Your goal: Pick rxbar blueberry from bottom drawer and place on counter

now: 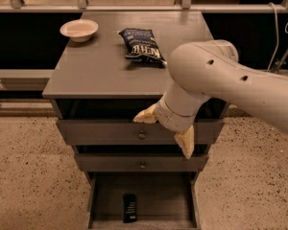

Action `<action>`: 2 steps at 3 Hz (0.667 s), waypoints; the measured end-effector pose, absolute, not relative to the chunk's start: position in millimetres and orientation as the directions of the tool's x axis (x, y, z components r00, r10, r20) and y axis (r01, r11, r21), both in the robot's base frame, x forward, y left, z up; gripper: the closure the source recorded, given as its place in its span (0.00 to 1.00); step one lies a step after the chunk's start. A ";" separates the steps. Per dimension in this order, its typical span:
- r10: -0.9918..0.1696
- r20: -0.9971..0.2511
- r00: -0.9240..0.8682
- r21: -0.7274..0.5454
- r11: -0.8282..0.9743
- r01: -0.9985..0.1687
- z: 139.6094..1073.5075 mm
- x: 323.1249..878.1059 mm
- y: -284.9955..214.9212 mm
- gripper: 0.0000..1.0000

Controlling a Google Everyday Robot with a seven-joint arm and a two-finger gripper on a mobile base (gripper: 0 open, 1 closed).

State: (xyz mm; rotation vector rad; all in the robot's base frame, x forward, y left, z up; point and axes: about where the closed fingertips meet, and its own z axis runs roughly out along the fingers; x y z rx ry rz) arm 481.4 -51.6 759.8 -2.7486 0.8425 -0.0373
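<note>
Wide-open, empty pale hand (162, 137) is hovering above the grey wooden bottom drawer (158, 200) holding the flat navy rxbar blueberry (129, 208); descending carelessly is risking striking upper drawer fronts (110, 132).

Gripper (166, 128): before the upper drawer front, fingers spread.
Counter (86, 75): grey top, above and behind the gripper.
Bowl (79, 29): on counter, far behind-left of the gripper.
Chip bag (141, 44): on counter, behind the gripper.
Bottom drawer (163, 200): open, below the gripper.
Rxbar blueberry (129, 207): flat on drawer floor, below-left.
</note>
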 end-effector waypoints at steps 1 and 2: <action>-0.472 -0.035 0.881 -0.211 -0.858 -0.468 751.9 477.9 -32.0 0.00; -0.231 0.051 0.972 -0.114 -0.968 -0.224 707.4 469.4 -15.9 0.00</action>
